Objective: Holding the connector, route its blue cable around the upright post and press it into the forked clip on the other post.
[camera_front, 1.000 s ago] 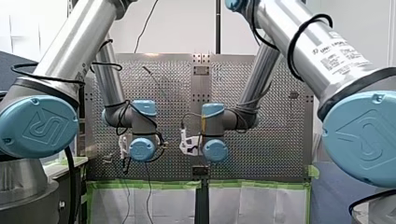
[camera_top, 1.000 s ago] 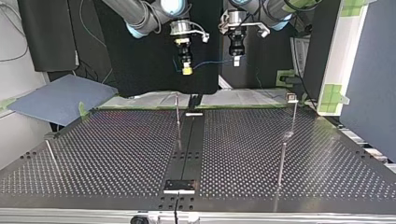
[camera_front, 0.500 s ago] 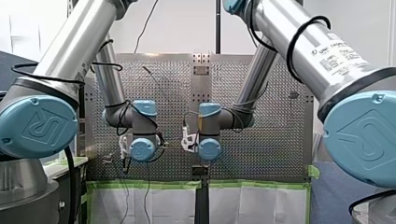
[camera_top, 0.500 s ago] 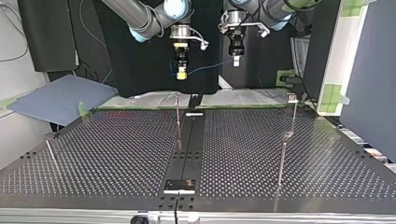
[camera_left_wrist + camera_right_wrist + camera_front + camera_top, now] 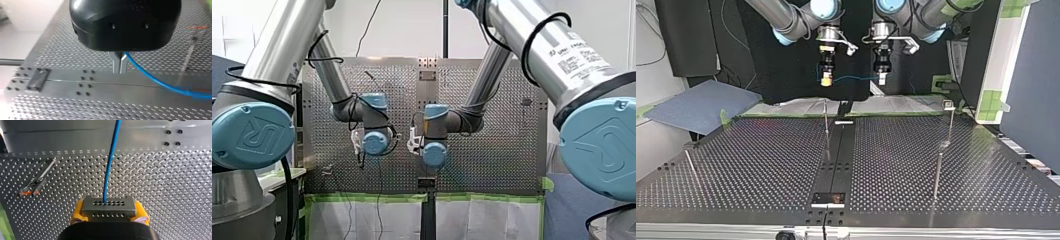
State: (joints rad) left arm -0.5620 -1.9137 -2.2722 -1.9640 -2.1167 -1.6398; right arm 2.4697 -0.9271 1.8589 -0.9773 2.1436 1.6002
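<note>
Connector in yellow-padded pincer, blue cable ahead

A robotics lab: two industrial arms over a perforated metal table edged with green tape, cables hanging behind.

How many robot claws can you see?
2. My yellow-padded right gripper is at the top view's left, shut on the perforated grey metal connector. My left gripper is at that view's right, shut on the thin blue cable. No others show.
</note>
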